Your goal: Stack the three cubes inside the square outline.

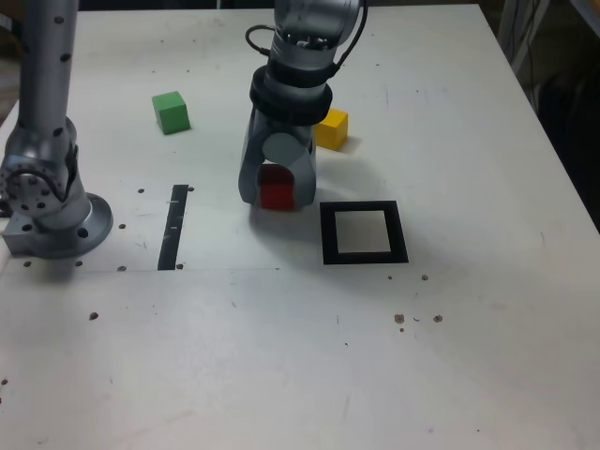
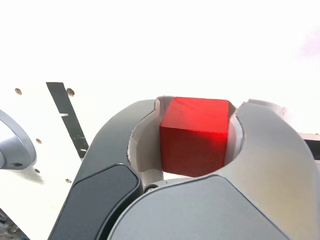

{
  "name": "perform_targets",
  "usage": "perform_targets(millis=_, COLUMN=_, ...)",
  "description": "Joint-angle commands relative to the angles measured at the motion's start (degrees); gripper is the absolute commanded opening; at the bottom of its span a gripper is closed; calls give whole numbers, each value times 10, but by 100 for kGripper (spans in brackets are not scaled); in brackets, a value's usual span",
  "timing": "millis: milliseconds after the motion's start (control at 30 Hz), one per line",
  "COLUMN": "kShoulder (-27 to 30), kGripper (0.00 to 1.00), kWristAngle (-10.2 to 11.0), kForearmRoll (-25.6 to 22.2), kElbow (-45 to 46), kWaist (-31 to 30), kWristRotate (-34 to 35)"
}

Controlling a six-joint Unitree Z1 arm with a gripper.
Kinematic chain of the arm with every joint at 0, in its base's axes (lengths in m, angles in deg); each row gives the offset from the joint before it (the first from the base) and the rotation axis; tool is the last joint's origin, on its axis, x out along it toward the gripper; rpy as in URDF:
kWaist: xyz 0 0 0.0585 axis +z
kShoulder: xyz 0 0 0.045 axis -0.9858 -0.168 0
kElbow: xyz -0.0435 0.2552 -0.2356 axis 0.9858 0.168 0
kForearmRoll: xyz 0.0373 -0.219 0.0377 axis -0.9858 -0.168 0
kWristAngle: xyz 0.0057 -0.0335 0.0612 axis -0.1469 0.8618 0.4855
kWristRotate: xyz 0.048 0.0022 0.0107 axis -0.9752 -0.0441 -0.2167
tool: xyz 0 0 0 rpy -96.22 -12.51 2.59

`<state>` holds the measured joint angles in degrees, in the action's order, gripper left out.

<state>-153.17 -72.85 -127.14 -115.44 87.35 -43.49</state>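
One red cube [image 1: 277, 190] between end effector [image 1: 275, 195] jaws

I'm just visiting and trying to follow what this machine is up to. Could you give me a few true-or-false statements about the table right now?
1. The gripper is around the red cube. True.
2. The green cube sits inside the black square. False: the square holds nothing; the green cube lies far off toward the exterior view's left.
3. The yellow cube is beyond the arm, apart from the square. True.
4. Two cubes are already stacked. False: all three are separate.
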Motion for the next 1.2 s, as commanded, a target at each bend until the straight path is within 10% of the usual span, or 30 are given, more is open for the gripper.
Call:
perform_targets(millis=0, kShoulder=-3, kGripper=31, kWristAngle=-1, kForearmRoll=1, kElbow=-3, kWaist=1, kWristRotate=-1)
perform_targets(millis=667, kShoulder=10, kGripper=28, kWristAngle=-2, kForearmRoll=-84, kElbow=-118, kWaist=-73, kWristRotate=65)
perform_targets(millis=1167, kShoulder=-95, kGripper=28, kWristAngle=3, kForearmRoll=-106, kElbow=-226, kWaist=-120, kWristRotate=94)
